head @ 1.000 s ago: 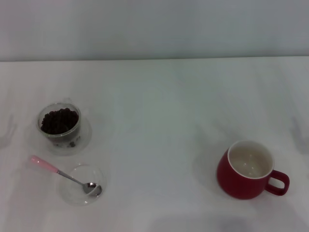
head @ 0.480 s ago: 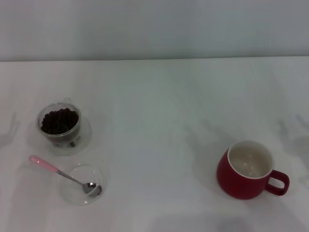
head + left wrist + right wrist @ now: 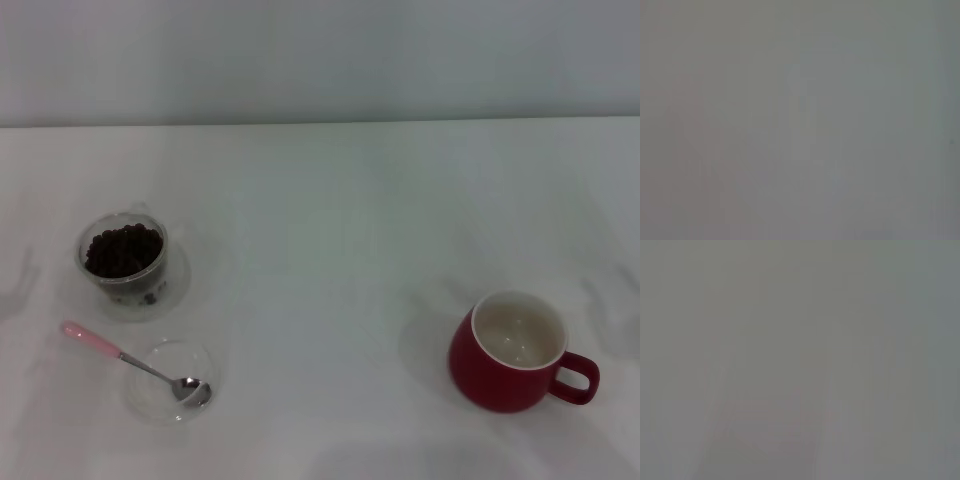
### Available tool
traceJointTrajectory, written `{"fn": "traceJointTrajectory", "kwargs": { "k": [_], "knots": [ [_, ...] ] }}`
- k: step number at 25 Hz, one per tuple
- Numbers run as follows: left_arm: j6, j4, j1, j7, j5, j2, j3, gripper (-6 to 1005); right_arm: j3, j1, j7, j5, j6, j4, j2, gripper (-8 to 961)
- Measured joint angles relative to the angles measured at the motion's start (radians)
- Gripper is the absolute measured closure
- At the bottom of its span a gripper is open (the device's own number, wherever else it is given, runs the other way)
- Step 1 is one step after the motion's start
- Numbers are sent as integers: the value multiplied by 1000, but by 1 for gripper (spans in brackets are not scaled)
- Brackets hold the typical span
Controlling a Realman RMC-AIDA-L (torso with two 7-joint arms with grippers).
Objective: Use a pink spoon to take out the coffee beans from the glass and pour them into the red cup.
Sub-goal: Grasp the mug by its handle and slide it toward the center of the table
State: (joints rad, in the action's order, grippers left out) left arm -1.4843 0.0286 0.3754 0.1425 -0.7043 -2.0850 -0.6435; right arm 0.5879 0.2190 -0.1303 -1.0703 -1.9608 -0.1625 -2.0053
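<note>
The red cup (image 3: 512, 352) stands at the table's right, empty and heavy ceramic. The glass (image 3: 124, 258), far left, holds the coffee beans (image 3: 123, 250); likely fragile and slippery. Nearer, the pink spoon (image 3: 130, 362) rests light and stiff, bowl in a clear dish (image 3: 165, 385); grip its handle. The left gripper does not appear, so its jaw state cannot be determined; the right is part open.

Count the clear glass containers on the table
2. The glass of coffee beans stands at the robot's left; the shallow dish, nearer the robot, holds the spoon bowl. The mug is ceramic.
</note>
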Motion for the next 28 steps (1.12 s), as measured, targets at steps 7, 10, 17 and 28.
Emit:
{"fn": "traceJointTrajectory", "kwargs": {
  "k": [7, 10, 17, 28],
  "knots": [
    [0, 1, -7, 5, -7, -1, -1, 111, 133, -66, 0, -1, 83, 42, -1, 432],
    [-1, 2, -10, 6, -12, -1, -1, 112, 154, -84, 5, -7, 132, 32, -2, 430],
    [2, 22, -19, 6, -16, -1, -1, 112, 225, -94, 3, -22, 208, -6, -3, 428],
    [11, 27, -21, 3, -16, 0, -1, 112, 282, -137, -3, -40, 240, -16, -1, 427]
  ]
}}
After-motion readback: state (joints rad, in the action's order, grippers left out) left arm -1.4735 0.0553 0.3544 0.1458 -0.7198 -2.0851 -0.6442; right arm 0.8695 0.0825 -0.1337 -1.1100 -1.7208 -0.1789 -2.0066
